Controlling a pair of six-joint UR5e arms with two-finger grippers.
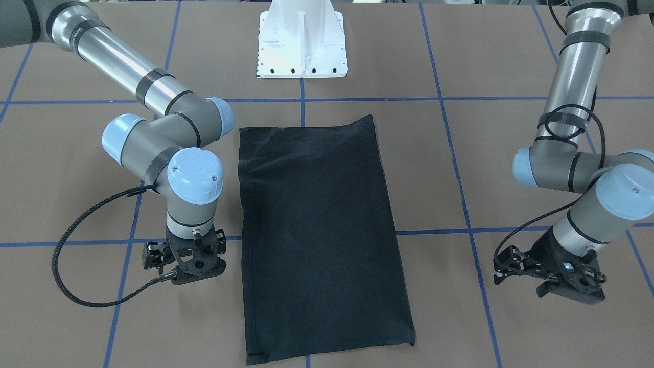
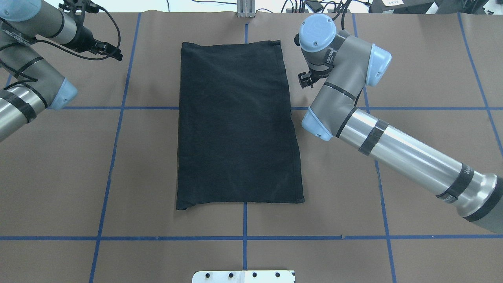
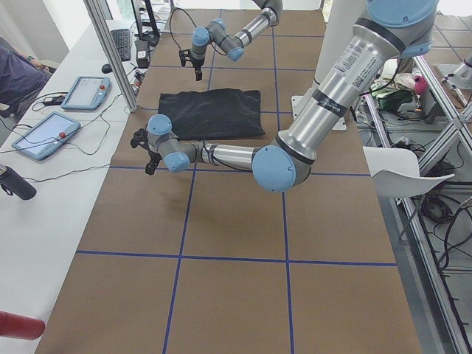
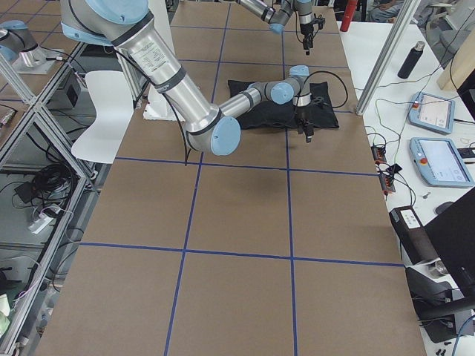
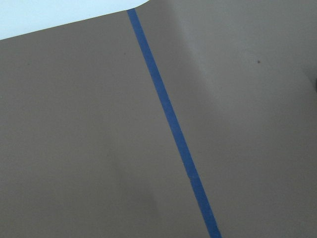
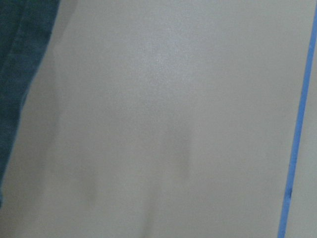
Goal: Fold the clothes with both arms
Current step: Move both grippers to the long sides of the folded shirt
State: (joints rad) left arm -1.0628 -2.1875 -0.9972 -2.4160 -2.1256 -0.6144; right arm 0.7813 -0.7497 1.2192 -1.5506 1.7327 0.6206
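- Black T-shirt (image 1: 322,235) lay folded flat on the bench (image 1: 511,153).
- Right pincer (image 1: 199,271) hung just beside it, left pincer (image 1: 569,291) well apart; both empty, wide open.

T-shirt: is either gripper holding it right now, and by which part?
Nothing is held. The T-shirt lies flat on the table; the right gripper hangs beside one long edge, the left gripper farther off on the other side, neither touching it.
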